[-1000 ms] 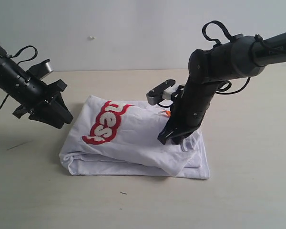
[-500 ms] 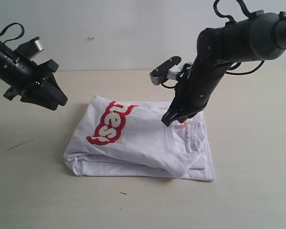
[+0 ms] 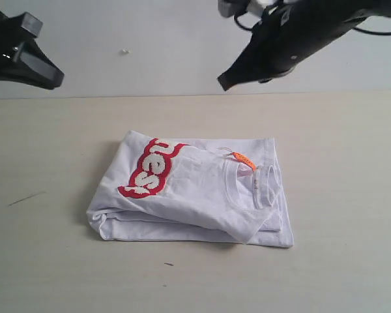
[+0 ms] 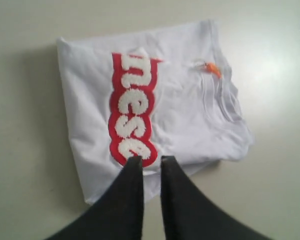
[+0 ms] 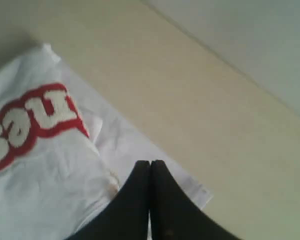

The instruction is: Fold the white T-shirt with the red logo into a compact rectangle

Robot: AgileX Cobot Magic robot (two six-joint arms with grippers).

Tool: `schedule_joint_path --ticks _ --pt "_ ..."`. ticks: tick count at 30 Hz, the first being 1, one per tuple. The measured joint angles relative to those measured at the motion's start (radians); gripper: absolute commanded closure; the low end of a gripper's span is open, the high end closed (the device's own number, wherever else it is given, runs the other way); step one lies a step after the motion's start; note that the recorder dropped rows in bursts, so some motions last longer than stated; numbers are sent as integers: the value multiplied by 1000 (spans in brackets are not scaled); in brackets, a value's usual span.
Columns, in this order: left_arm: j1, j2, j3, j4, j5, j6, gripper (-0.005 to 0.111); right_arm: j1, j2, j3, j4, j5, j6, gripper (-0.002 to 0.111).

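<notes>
The white T-shirt [image 3: 202,195] lies folded into a rough rectangle on the table, collar and orange neck tag [image 3: 244,160] facing up on its right half. The red logo [image 3: 150,168] runs along its left part. My left gripper [image 3: 52,79] hangs high at the far left, well clear of the cloth. In the left wrist view its jaws [image 4: 147,159] stand slightly apart with nothing between them, above the logo [image 4: 132,115]. My right gripper [image 3: 225,82] is raised above the shirt's far edge. Its tips [image 5: 150,162] are pressed together and empty over the shirt [image 5: 50,170].
The beige table [image 3: 339,195] extends on all sides of the shirt. A pale wall [image 3: 150,45] stands behind the table's far edge. A small dark speck [image 3: 167,264] lies near the front.
Both arms have risen up and away from the shirt. The right gripper left the collar area, which now shows with its orange tag. The left arm moved up and left.
</notes>
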Motion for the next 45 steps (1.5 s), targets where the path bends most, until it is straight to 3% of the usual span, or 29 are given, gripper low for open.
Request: schedule_joint_path --ticks 6,14,20,31,45 --pt "0 -391 318 -4 -274 86 107 0 -305 200 0 -156 24 108" --pt "0 -810 726 -56 -525 117 107 -2 -709 549 7 -356 63 108" --pt "0 -1090 887 -69 -622 117 107 -2 -902 726 7 -453 88 108" --pt "0 -1341 1007 -70 -690 119 107 -2 -1008 870 25 -524 154 108" --pt "0 -1357 1007 -64 -697 122 107 -2 -1008 870 29 -532 158 108"
